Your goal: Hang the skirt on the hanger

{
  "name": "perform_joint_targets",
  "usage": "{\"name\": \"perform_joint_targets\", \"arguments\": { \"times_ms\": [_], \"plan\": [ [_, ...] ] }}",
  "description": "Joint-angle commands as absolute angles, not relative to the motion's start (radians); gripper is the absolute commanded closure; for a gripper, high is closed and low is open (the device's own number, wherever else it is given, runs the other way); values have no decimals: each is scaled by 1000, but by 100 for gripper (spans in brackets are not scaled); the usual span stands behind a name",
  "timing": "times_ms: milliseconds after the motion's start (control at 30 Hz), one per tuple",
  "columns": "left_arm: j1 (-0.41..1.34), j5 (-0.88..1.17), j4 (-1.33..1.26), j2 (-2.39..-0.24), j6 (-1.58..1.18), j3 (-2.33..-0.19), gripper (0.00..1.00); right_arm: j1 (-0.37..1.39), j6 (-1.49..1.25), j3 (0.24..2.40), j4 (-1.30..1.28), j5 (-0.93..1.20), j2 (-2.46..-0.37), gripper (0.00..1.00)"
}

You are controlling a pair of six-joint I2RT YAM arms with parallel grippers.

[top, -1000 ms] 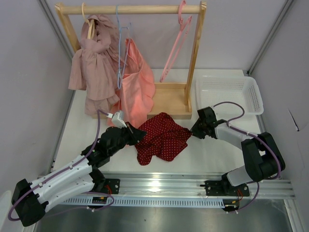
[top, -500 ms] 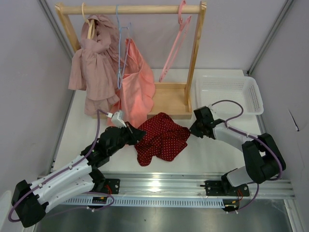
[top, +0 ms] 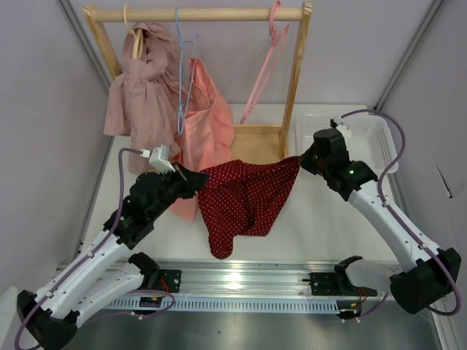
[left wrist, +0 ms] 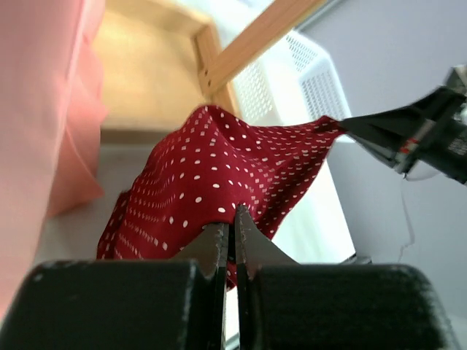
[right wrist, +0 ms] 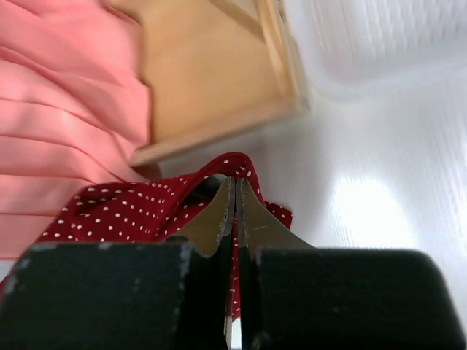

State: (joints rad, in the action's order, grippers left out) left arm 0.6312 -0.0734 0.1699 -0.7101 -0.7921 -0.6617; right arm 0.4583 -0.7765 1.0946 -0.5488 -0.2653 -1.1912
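Top external: skirt (top: pixel 244 197) held taut beside white basket (top: pixel 306 124)

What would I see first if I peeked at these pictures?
The dark red dotted skirt jumps out first: it is held up, spread wide in the middle. The left tool pinches one end and the right tool pinches the other. Behind it stands a wooden rack with pink clothes hanging on its left side and a bare pink hanger on its right.

Pale grey walls (top: pixel 44 146) enclose a white table (top: pixel 317 233) bearing a wooden clothes rack (top: pixel 219 13).
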Motion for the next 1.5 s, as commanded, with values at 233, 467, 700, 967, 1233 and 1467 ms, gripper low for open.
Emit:
{"name": "perform_joint_targets", "arguments": {
  "times_ms": [233, 467, 700, 967, 1233, 1467],
  "plan": [
    [448, 77, 215, -824, -700, -937, 100, 344, -500, 1537, -709, -307, -1198, 100],
    [423, 86, 247, -845, -643, -1054, 100, 316, -439, 1679, -736, -279, -1206, 100],
    [419, 172, 324, -796, -633, -1089, 100, 318, -397, 1698, -782, -236, -1111, 100],
    [419, 287, 458, -670, -679, -1058, 100, 359, -364, 1713, -853, -196, -959, 100],
    [419, 328, 613, -583, -753, -1081, 100, 364, -376, 1815, -1012, -84, -951, 100],
    [419, 308, 574, -669, -775, -1048, 100, 362, -342, 1709, -988, -89, -1046, 100]
  ]
}}
